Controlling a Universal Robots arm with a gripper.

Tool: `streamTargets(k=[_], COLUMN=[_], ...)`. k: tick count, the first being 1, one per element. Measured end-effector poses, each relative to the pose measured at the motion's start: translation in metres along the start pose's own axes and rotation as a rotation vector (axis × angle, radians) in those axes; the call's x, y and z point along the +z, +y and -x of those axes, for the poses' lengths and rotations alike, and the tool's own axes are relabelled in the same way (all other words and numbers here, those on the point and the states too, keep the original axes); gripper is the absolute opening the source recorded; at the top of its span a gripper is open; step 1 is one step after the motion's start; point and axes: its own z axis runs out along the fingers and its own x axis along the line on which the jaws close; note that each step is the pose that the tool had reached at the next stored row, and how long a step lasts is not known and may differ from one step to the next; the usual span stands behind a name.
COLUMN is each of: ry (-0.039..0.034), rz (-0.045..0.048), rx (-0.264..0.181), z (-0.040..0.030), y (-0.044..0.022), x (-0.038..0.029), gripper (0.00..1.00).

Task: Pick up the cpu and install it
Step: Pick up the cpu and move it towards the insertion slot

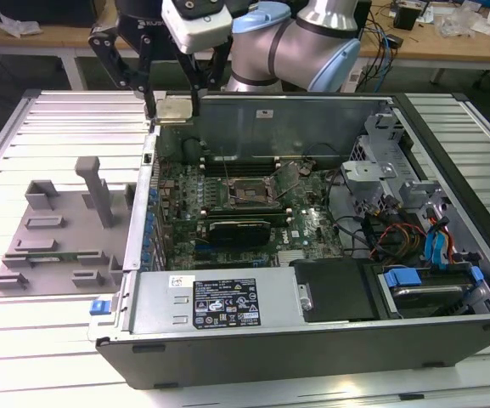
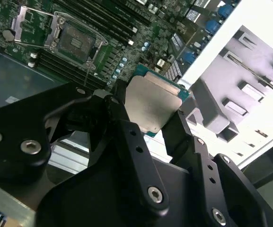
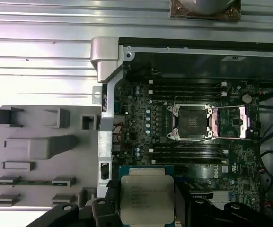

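Silver cpu [image 3: 146, 197], one, in gripper [image 1: 174, 110]

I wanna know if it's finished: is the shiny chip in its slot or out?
Out. The gripper holds the cpu up in the air, and the socket is empty, with its metal frame flipped open.

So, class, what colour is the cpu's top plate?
The cpu has a silver-grey metal top; clearest in the first wrist view.
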Motion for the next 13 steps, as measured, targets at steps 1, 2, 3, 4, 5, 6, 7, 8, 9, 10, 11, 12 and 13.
streamTargets(k=[1,2,3,4,5,6,7,8,9,10,11,12,13], ry=[0.0000,0.0001,0.0001,0.0000,0.0000,0.0000,0.0001,0.0000,0.0000,0.0001,0.0001,0.0001,0.0001], rz=[-0.0001,-0.0001,-0.0001,-0.0001,0.0000,0.0000,0.0000,0.0000,0.0000,-0.0001,0.0000,0.0000,-0.0001], rx=[0.000,0.000,0.000,0.000,0.000,0.000,0.000,0.000,0.000,0.000,0.000,0.000,0.000], z=[0.0056,0.0118,0.0177,0.0257,0.0316,0.0358,0.0397,0.0451,0.0486,0.0544,0.0626,0.0689,0.0779], y=[-0.0001,-0.0001,-0.0002,-0.0004,-0.0004,-0.0005,-0.0006,-0.0007,-0.0007,-0.0008,-0.0010,-0.0011,-0.0012], x=[0.0001,0.0002,0.0004,0.0006,0.0008,0.0009,0.0010,0.0012,0.0013,0.0015,0.0018,0.0020,0.0022], gripper=[0.55,0.55,0.55,0.55,0.55,0.55,0.55,0.55,0.55,0.55,0.55,0.55,0.55])
